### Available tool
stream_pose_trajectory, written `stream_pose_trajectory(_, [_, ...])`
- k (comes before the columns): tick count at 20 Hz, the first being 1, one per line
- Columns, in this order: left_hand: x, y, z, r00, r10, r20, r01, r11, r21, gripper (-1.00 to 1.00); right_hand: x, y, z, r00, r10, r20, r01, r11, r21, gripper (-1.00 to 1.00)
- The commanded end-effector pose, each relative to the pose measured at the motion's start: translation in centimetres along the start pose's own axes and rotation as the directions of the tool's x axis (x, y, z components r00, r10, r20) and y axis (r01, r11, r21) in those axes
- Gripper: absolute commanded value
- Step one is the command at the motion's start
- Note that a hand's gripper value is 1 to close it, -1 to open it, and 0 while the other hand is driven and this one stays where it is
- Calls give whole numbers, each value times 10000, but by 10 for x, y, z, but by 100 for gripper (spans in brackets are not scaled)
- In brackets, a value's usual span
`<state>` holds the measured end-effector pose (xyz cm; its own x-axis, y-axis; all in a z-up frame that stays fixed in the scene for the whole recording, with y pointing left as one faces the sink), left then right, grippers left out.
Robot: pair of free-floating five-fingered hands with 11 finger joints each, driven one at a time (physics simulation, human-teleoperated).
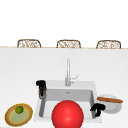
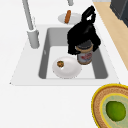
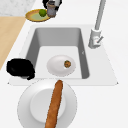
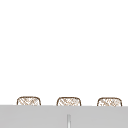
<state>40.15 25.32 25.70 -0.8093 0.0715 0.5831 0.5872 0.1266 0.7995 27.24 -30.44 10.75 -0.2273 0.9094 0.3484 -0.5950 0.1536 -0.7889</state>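
My left hand point(image 1: 41, 84) is shut on a small labelled jar point(image 1: 42, 93) with a dark lid, gripping it from above. It holds the jar over the left end of the sink point(image 1: 93, 86). In the left side view the same hand point(image 2: 82, 33) covers the jar's point(image 2: 84, 54) top, just above the basin. In the right side view the jar point(image 3: 51, 11) and hand point(image 3: 51, 2) sit at the far end. My right hand point(image 1: 98, 109) hovers at the sink's right rim with fingers loosely bent and nothing in them. It also appears in the right side view point(image 3: 20, 68).
A round dish, white with a brown bit inside point(image 2: 66, 67), lies in the basin. A yellow-rimmed plate point(image 1: 10, 118) with a lime point(image 1: 19, 109) is on the left. A white plate point(image 1: 113, 107) bearing a long brown roll point(image 1: 110, 100) is on the right. The tap point(image 1: 68, 72) is behind.
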Motion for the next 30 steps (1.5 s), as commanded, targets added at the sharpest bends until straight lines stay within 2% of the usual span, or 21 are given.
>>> stream_pose_trajectory(1, [4,6,30,9994,350,-44,-349,9994,26,100,0,0,0,10000,0,0,0,10000,0,0])
stream_pose_trajectory(5, [0,6,63,9998,181,-25,-181,9998,6,100,0,0,0,10000,0,0,0,10000,0,0])
stream_pose_trajectory(11, [-22,-14,115,9999,-149,-68,149,9999,66,100,0,0,0,10000,0,0,0,10000,0,0])
stream_pose_trajectory(13, [-39,-19,126,9991,-379,192,367,9976,583,100,0,0,0,10000,0,0,0,10000,0,0])
stream_pose_trajectory(16, [-52,-32,144,9987,-497,94,489,9964,692,100,0,0,0,10000,0,0,0,10000,0,0])
stream_pose_trajectory(17, [-56,-35,148,9987,-515,24,514,9974,511,100,0,0,0,10000,0,0,0,10000,0,0])
stream_pose_trajectory(19, [-62,-44,152,9972,-676,-308,691,9965,481,100,0,0,0,10000,0,0,0,10000,0,0])
stream_pose_trajectory(20, [-65,-48,151,9966,-746,-346,761,9962,424,100,0,0,0,10000,0,0,0,10000,0,0])
stream_pose_trajectory(23, [-75,-56,153,9959,-879,-236,883,9959,185,100,0,0,0,10000,0,0,0,10000,0,0])
stream_pose_trajectory(26, [-78,-45,146,9968,-782,-185,784,9969,97,100,0,0,0,10000,0,0,0,10000,0,0])
stream_pose_trajectory(30, [-83,-37,150,9975,-685,-164,685,9976,-1,100,0,0,0,10000,0,0,0,10000,0,0])
